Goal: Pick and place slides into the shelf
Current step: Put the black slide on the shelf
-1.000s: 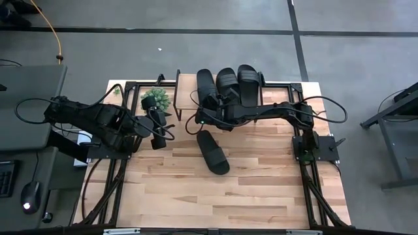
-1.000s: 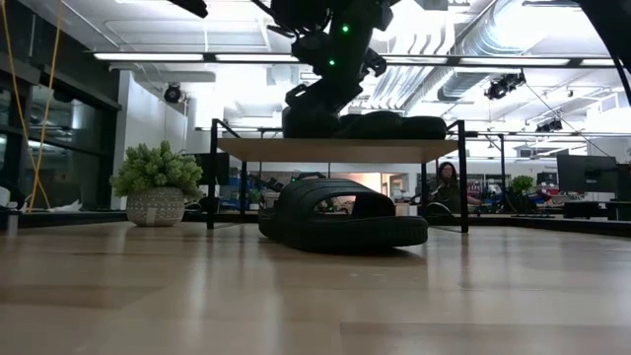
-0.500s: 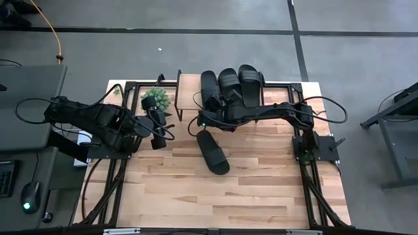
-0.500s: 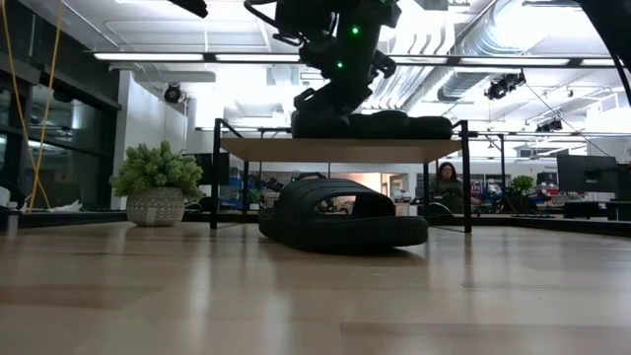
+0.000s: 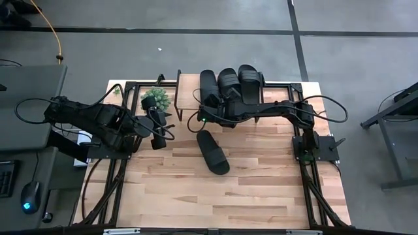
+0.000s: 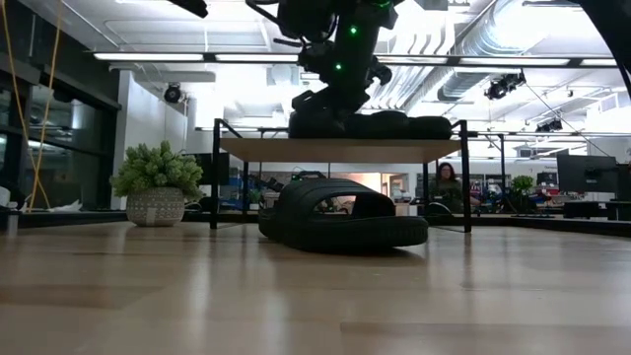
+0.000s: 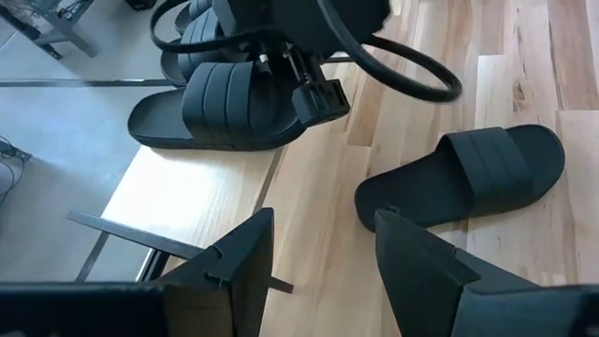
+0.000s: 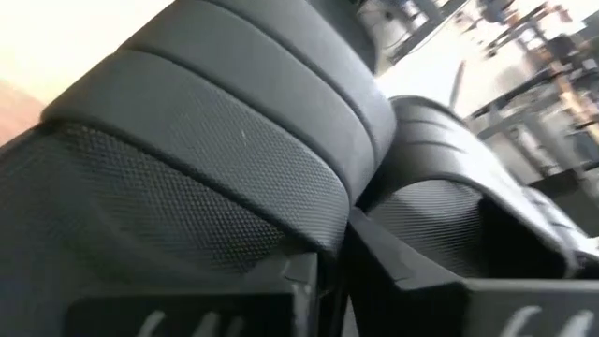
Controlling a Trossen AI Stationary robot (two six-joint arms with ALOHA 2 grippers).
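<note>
Three black slides lie side by side on the shelf [image 5: 187, 88], a light wooden top on thin black legs, also seen in the low view [image 6: 335, 149]. My right gripper [image 5: 210, 106] reaches in from the table's right and is shut on the leftmost slide [image 5: 208, 85], which also shows in the left wrist view [image 7: 220, 103]. The other two slides [image 5: 228, 83] [image 5: 249, 78] rest on their soles beside it. The fourth slide [image 5: 213, 151] lies sole-down on the table in front of the shelf. My left gripper [image 7: 323, 220] waits open at the table's left. My right gripper [image 8: 335, 267] pinches the leftmost slide by the near edge of its ribbed strap [image 8: 323, 245], between the two fingers. The fingers come slanting down from the table's near side, along the slide. The slide lies flat with its sole on the shelf top [image 7: 187, 187].
A small potted plant [image 5: 155, 99] stands left of the shelf, close to my left gripper [image 5: 159, 136]. Bare tabletop stretches in front of the loose slide [image 6: 345, 217]. A person sits in the room far behind the shelf [image 6: 446, 187].
My right gripper has moved down a little. The fourth slide and my left arm have stayed where they were.
</note>
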